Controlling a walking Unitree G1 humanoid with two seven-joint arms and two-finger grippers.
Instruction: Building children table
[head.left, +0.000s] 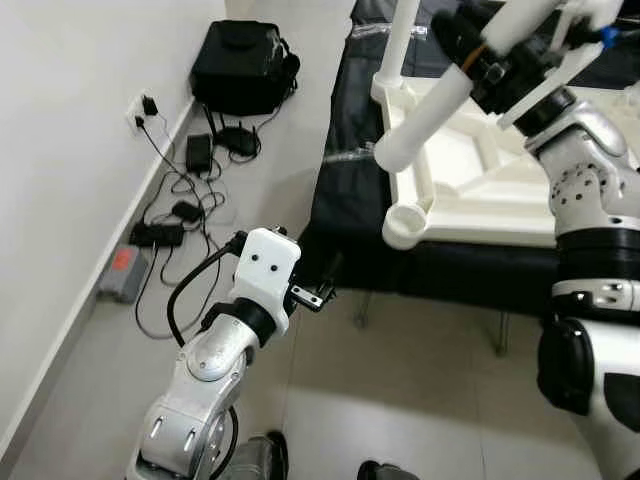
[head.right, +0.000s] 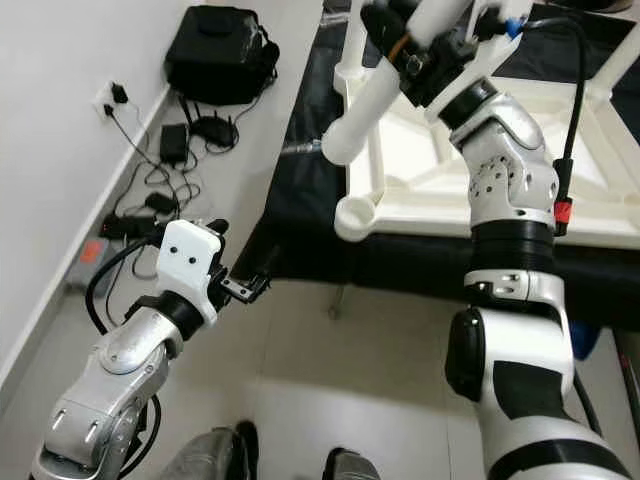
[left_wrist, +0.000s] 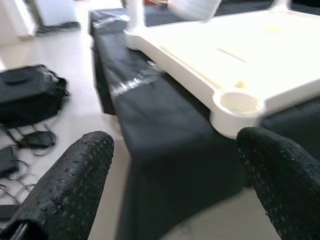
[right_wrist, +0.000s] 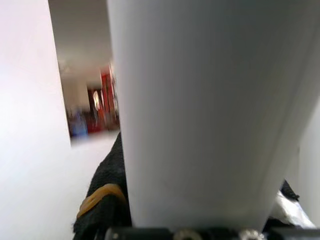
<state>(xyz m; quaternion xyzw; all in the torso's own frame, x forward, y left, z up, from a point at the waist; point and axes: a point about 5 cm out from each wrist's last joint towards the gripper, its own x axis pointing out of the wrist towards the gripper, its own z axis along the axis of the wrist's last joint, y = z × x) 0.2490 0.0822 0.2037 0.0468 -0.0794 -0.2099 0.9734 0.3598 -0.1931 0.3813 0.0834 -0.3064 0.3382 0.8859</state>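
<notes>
Fingers of the right gripper (head.left: 480, 50) are clamped around a white table leg (head.left: 430, 105), which slants down and toward the robot's left from the grip — its free lower end hangs above and just short of the empty round socket (head.left: 402, 226) at the near corner of the upturned white tabletop (head.left: 500, 185). That tabletop lies below the right gripper on a black-covered platform (head.left: 345, 190); another leg (head.left: 398, 40) stands upright in the corner socket beyond. The left gripper (left_wrist: 170, 185) hovers at about the platform's height with fingers spread wide and nothing between them, the platform's edge just ahead of it. Beyond it and to its left — a black bag (head.left: 243, 65) and tangled cables (head.left: 185, 200) by the wall.
</notes>
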